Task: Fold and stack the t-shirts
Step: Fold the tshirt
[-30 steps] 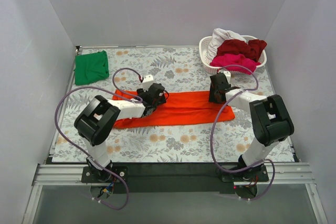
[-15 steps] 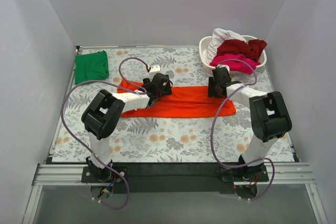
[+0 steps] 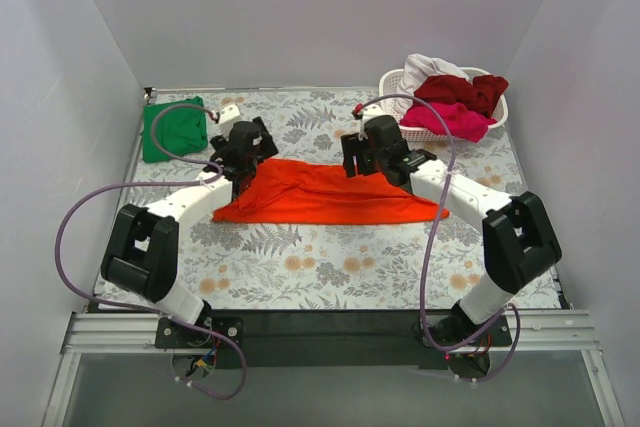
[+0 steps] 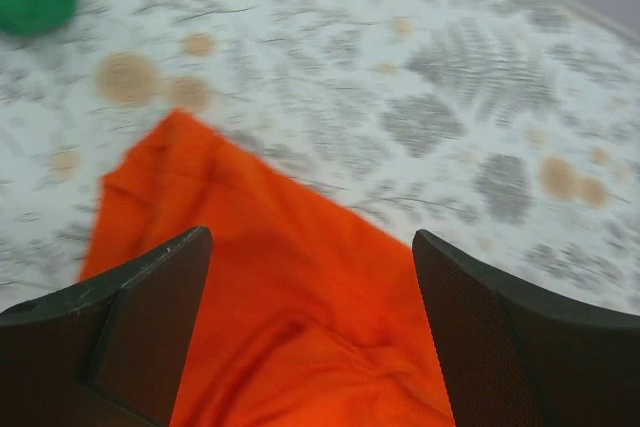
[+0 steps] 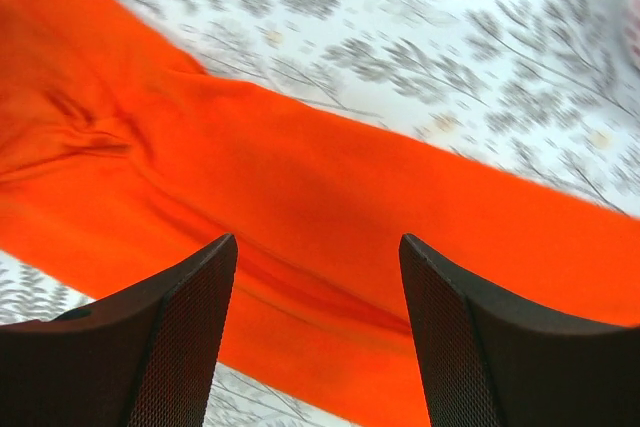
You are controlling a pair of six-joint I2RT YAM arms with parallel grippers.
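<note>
Your left gripper [image 4: 310,242] stood with its jaws wide apart and nothing between them, poised over the left end of the orange-red t-shirt [image 3: 330,195]. In its wrist view only cloth and the printed table [image 3: 330,267] showed in the gap. Your right gripper [image 5: 318,242] was parted as well and empty, hanging over the far edge of the same shirt, nearer its middle. Whether either set of fingertips brushed the cloth, I could not tell.

The shirt lay as a long band across the middle of the table, narrowed lengthwise, with a pointed corner at its left end and some ridges near the left gripper. The green t-shirt [image 3: 175,129] sat folded at the far left corner, well apart from it. The dark red t-shirt [image 3: 465,92], the magenta t-shirt [image 3: 450,119] and the white t-shirt [image 3: 425,69] were heaped in the basket [image 3: 392,97] at the far right.

I judged you to be between folds on the orange-red shirt: the lengthwise fold looked laid and the crosswise one not yet begun. The next move called for pinching one end of the band through all its layers, carrying it over to the other end, and flattening the ridges first so the fold would lie square. After that the packet belonged on the green one.
</note>
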